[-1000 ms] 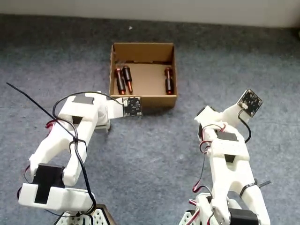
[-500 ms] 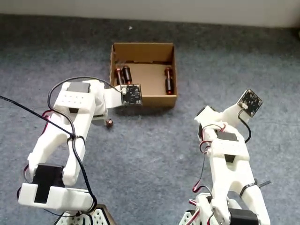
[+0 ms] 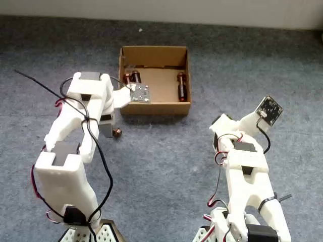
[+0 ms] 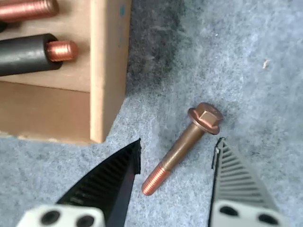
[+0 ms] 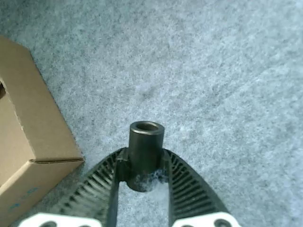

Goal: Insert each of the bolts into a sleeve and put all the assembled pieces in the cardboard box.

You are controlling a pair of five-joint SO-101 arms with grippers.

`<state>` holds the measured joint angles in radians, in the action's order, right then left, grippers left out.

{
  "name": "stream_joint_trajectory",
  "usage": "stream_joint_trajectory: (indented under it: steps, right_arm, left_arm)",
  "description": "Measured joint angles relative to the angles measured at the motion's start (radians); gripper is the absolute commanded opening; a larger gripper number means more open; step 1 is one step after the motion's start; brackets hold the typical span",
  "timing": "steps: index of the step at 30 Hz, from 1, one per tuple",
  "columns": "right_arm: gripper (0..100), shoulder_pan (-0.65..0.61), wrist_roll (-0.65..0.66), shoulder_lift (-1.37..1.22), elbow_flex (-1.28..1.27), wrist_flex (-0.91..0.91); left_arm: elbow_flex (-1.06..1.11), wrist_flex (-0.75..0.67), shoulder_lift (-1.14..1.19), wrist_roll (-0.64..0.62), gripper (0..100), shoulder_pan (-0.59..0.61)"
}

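Note:
A copper bolt (image 4: pixel 182 146) lies flat on the grey carpet just off the cardboard box's corner (image 4: pixel 106 71). My left gripper (image 4: pixel 174 153) hangs open over it, one finger on each side of the shank, not touching. In the high view the bolt's head (image 3: pixel 116 132) peeks out beside the left arm (image 3: pixel 86 108). My right gripper (image 5: pixel 144 161) is shut on a black sleeve (image 5: pixel 144 144), held upright with its bore showing, above bare carpet. The cardboard box (image 3: pixel 156 108) holds three assembled pieces; one (image 3: pixel 181 86) lies at its right side, two (image 3: pixel 135 78) at its left.
Grey carpet covers the whole work area. The right arm (image 3: pixel 245 161) stands well right of the box, with open carpet between the two arms. A box corner (image 5: pixel 33 142) lies near the right gripper. A pale wall edge runs along the far side.
The left arm turned its gripper a little near the box's left front corner, with the bolt in view on the carpet beside it. The right arm has stayed put with the sleeve.

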<state>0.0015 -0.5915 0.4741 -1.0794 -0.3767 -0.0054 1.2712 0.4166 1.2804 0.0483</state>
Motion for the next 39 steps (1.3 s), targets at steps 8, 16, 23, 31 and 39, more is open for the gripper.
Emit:
stream_joint_trajectory:
  steps: [8,16,23,31,39]
  right_arm:
    - [0.5,0.000,0.000,0.000,0.000,0.000]
    - [0.5,0.000,0.000,0.000,0.000,0.000]
    - [0.5,0.000,0.000,0.000,0.000,0.000]
    - [0.5,-0.015,0.123,0.000,0.000,0.000]
    - [0.5,-0.118,0.258,0.107,-0.080,0.000]
  left_arm:
    - [-0.129,0.043,0.143,-0.021,23,-0.008]
    - [-0.123,0.046,0.143,-0.026,1,-0.048]
    - [-0.080,0.169,0.138,-0.043,1,-0.107]
    - [-0.058,0.232,-0.023,-0.279,1,-0.123]
    - [0.021,0.164,-0.216,-0.572,1,-0.123]
